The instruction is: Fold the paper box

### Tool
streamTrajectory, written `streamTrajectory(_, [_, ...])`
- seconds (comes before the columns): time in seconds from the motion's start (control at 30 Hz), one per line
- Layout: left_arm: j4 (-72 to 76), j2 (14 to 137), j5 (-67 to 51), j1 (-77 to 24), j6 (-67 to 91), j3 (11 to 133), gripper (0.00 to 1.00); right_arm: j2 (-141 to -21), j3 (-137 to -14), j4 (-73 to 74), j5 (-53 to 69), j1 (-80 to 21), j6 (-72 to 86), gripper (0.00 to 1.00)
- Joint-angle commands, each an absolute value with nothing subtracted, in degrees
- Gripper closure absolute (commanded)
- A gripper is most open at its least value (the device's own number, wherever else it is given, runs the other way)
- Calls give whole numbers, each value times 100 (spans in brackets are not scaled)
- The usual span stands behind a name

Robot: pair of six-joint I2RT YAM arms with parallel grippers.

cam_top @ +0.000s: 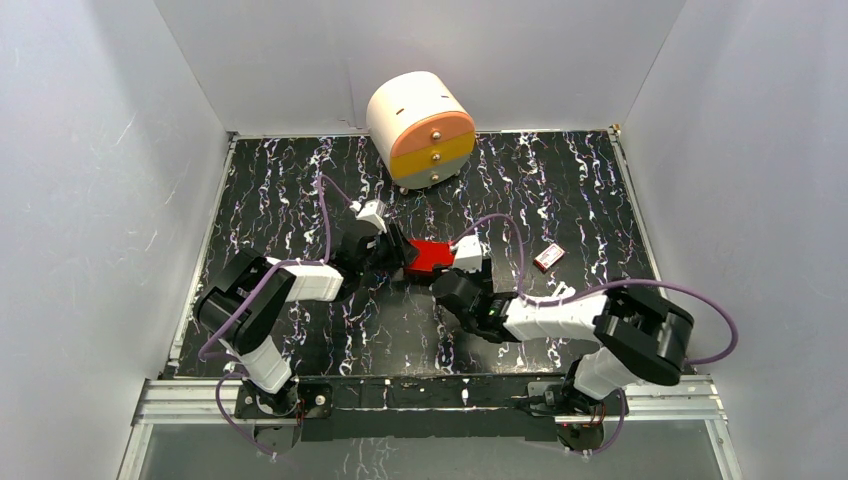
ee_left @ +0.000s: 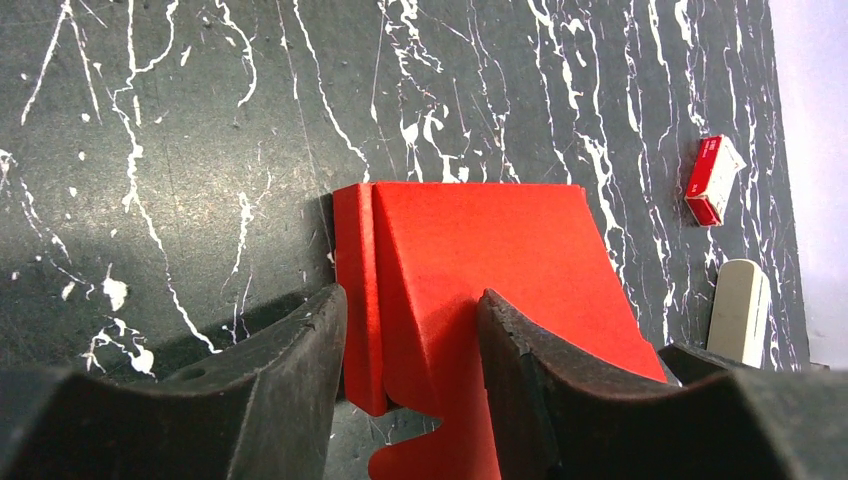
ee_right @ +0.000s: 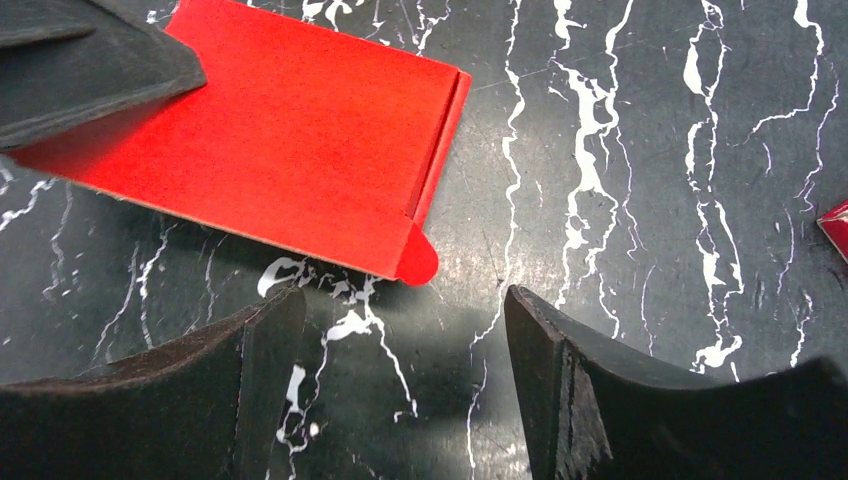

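- Right gripper (ee_right: 400, 300): fingers spread wide with nothing between them, over the table (cam_top: 560, 190) just off the paper box's 4 o'clock corner.
- Left gripper (ee_left: 410, 310): at the box's 9 o'clock end, 2 fingers astride a folded flap; whether they pinch it cannot be told.
- Paper box (cam_top: 430, 256): lying flat at table centre.
- Red-and-white packet (cam_top: 548, 257): at 3 o'clock of the box, apart.
- Drawer unit (cam_top: 420, 128): at 12 o'clock, at the far edge.
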State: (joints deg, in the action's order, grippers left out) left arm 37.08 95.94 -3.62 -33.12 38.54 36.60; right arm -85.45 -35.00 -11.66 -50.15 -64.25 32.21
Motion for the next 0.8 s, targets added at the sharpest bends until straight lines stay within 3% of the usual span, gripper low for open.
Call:
streamTrajectory(0.0, [3140, 9728, -308, -3305, 3639, 3656, 53, -7883, -3642, -610, -4553, -6447, 3175, 18])
streamTrajectory(0.17, [3077, 9656, -318, -3305, 3585, 3640, 57, -7153, -3385, -852, -4056, -6192, 3083, 19])
streamTrajectory(0.33, [3051, 9616, -288, -3305, 3555, 3608, 61, -6855, -3180, -1397, -2987, -5289, 3199, 24])
streamTrajectory(0.53, [3026, 9591, -296, -3300, 3542, 3604, 67, -7217, -3302, -1776, -2104, -4580, 3583, 31])
streamTrajectory(0.77, [3002, 9621, -350, -3296, 3544, 3596, 68, -8059, -3434, -2052, -1673, -4205, 3906, 32])
